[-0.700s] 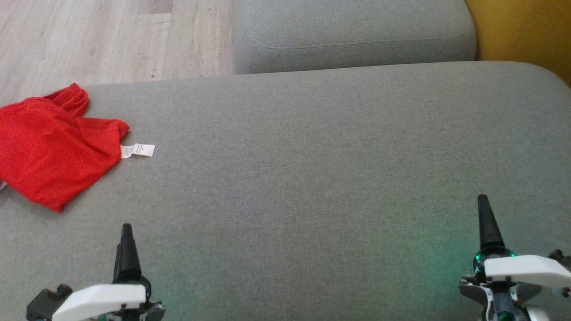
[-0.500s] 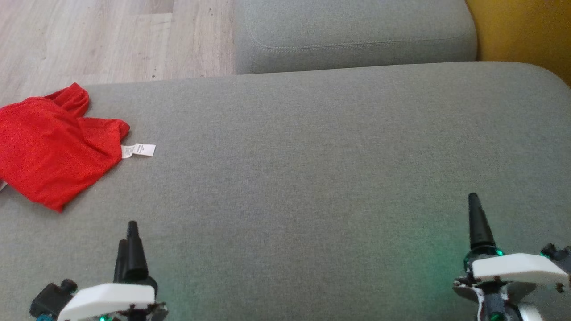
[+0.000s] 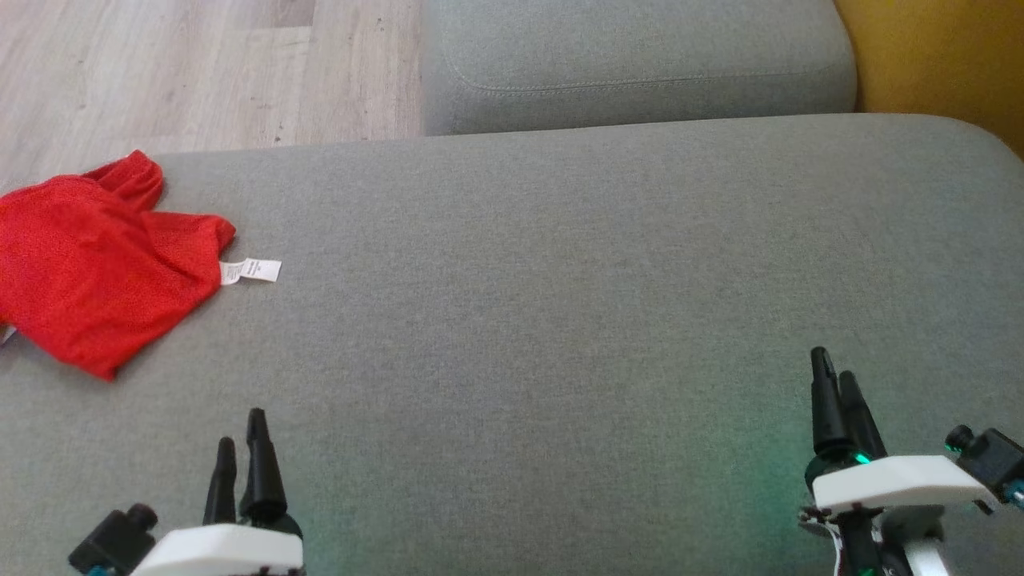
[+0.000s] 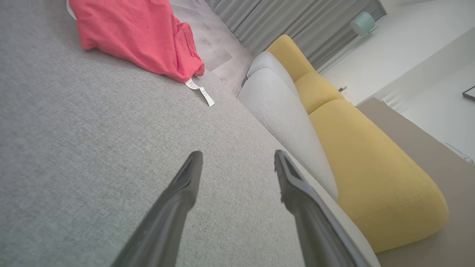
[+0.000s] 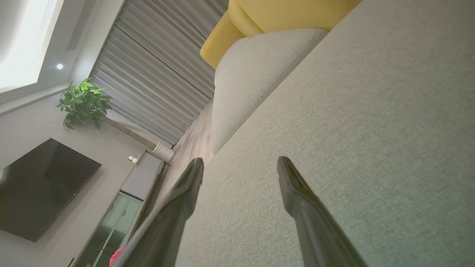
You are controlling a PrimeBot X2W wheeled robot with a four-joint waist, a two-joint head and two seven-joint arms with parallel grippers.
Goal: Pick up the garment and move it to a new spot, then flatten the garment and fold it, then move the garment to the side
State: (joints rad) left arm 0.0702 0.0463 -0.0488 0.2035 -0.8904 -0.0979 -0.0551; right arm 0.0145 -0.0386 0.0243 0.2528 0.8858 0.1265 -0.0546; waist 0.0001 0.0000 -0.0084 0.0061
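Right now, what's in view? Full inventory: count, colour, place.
garment: 1, red, crumpled, far left of the big seat
label: 1, white, on the seat at the garment's right edge
big seat: 1, grey, under both tools
sofa: 1, grey and yellow, beyond the seat
floor: 1, pale wood, far left
curtain: 1, grey, room background
plant: 1, green, beside the curtain
television: 1, black, on the wall
left tool: 1, black fingers, open, low left
right tool: 1, black fingers, open, low right

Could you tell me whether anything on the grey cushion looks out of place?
The red garment lies crumpled near the far left corner of the grey cushion, its white label sticking out onto the fabric. Nothing else stands out.
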